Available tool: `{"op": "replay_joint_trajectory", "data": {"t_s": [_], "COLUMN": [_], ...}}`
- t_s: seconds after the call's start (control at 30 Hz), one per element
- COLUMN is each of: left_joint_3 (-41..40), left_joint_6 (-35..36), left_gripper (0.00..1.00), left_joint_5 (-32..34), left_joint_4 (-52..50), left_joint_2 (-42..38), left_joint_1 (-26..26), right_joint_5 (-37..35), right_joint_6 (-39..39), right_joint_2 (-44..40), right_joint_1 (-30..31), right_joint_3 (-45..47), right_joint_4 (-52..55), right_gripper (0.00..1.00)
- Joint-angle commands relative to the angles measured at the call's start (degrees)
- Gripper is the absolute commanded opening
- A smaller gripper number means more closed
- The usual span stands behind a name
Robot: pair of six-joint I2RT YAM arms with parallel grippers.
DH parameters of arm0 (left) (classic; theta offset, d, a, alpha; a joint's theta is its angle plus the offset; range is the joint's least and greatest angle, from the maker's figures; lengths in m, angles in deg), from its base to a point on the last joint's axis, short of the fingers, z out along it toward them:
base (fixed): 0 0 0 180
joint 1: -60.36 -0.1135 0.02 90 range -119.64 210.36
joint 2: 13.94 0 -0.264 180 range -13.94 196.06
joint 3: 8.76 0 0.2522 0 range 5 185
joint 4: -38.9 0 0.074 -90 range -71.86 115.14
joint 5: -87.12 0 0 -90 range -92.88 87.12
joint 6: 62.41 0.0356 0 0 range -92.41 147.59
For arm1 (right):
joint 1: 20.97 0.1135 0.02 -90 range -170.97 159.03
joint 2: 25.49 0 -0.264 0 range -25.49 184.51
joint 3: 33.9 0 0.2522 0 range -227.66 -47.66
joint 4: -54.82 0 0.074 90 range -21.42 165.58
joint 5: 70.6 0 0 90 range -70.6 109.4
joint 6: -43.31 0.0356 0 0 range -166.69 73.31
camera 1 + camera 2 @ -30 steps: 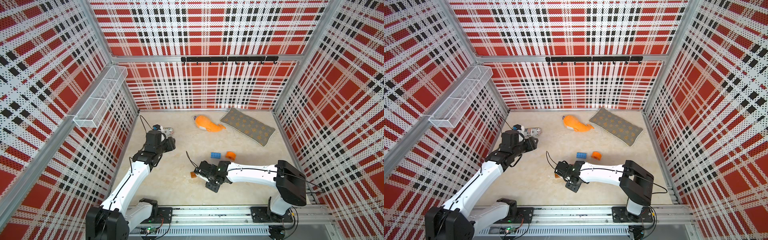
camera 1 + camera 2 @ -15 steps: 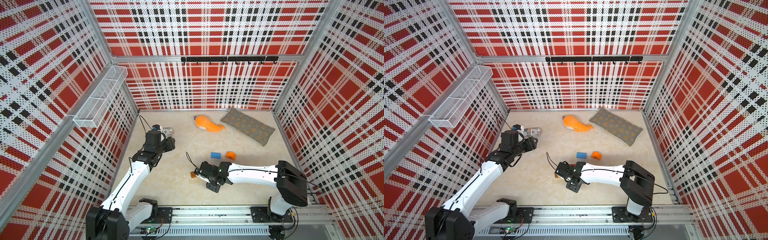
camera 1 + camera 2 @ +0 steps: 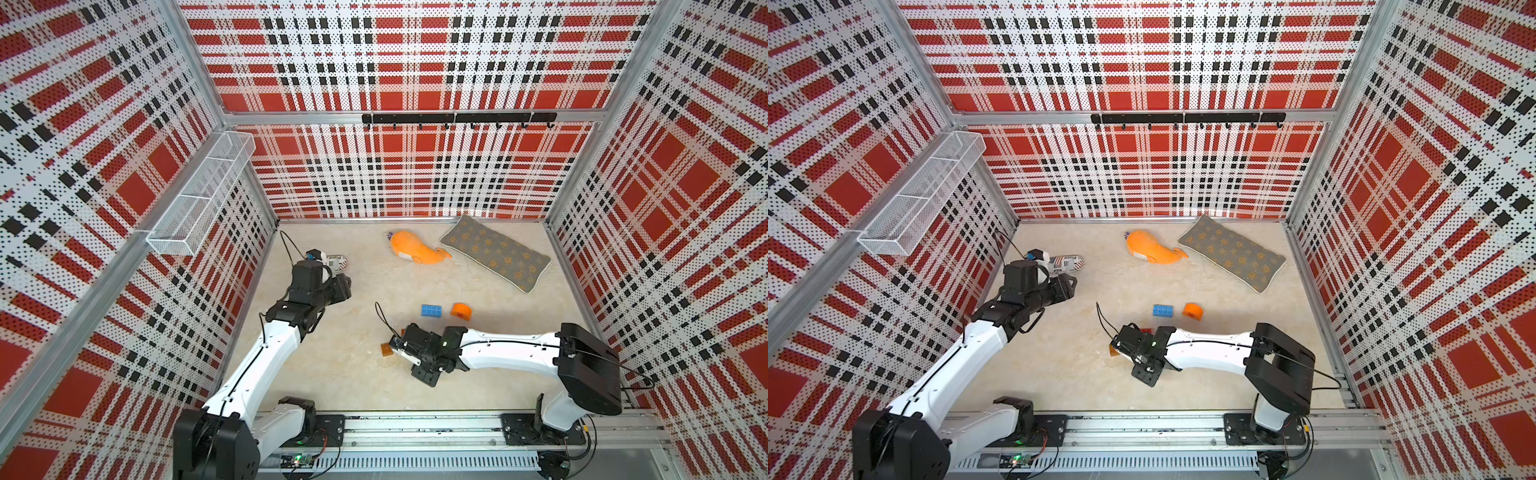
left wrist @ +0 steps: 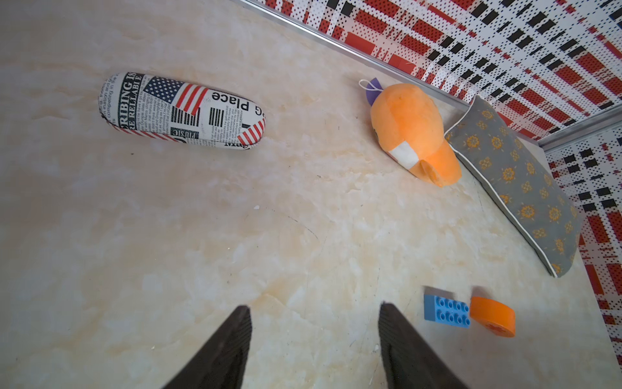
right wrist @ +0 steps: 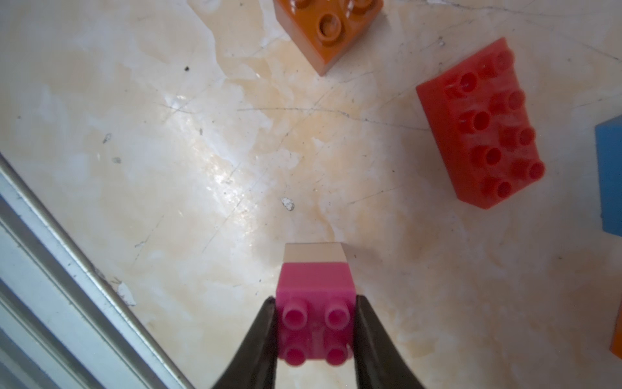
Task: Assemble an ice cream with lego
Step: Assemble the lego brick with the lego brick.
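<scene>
Right wrist view — right pincer (image 5: 315, 303) clamps pink-and-cream stack (image 5: 314, 279), angled down at the table (image 5: 168, 151); left pincer (image 4: 314, 308) hangs parted — empty.

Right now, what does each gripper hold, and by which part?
The right gripper clamps the small pink studded plastic brick, joined to a cream brick, by its opposite sides. The open left gripper holds nothing.

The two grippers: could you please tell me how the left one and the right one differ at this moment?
The left gripper stands open and empty above the table; the right gripper is shut on the pink-and-cream brick stack. The left gripper's fingers are wide apart, while the right gripper's pinch the stack's sides. Both have black tapered fingers.
</scene>
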Motion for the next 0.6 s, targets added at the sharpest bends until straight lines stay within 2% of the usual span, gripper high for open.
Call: {"op": "replay_joint_trajectory", "data": {"t_s": [0.0, 0.3, 0.57], "left_joint_3": [-0.9, -1.1, -1.2], "left_joint_6": [-0.1, -0.1, -0.1], "left_gripper": [0.65, 0.65, 0.65], "left_joint_5": [-0.5, -0.8, -1.0], "left_joint_4": [1.0, 1.0, 1.0], "left_joint_2": [0.0, 0.3, 0.2], "left_joint_1": [-0.5, -0.4, -0.4], "right_joint_5": [5.5, 9.4, 5.4], "right_joint_6": [0.7, -0.4, 2.9], "right_joint_2": [3.1, 6.0, 9.3], "right_joint_1": [0.1, -3.8, -4.6], "right_joint_3": [3.0, 3.0, 0.7], "right_joint_4": [-0.9, -1.0, 3.2], "right_gripper": [0.20, 0.20, 0.19]}}
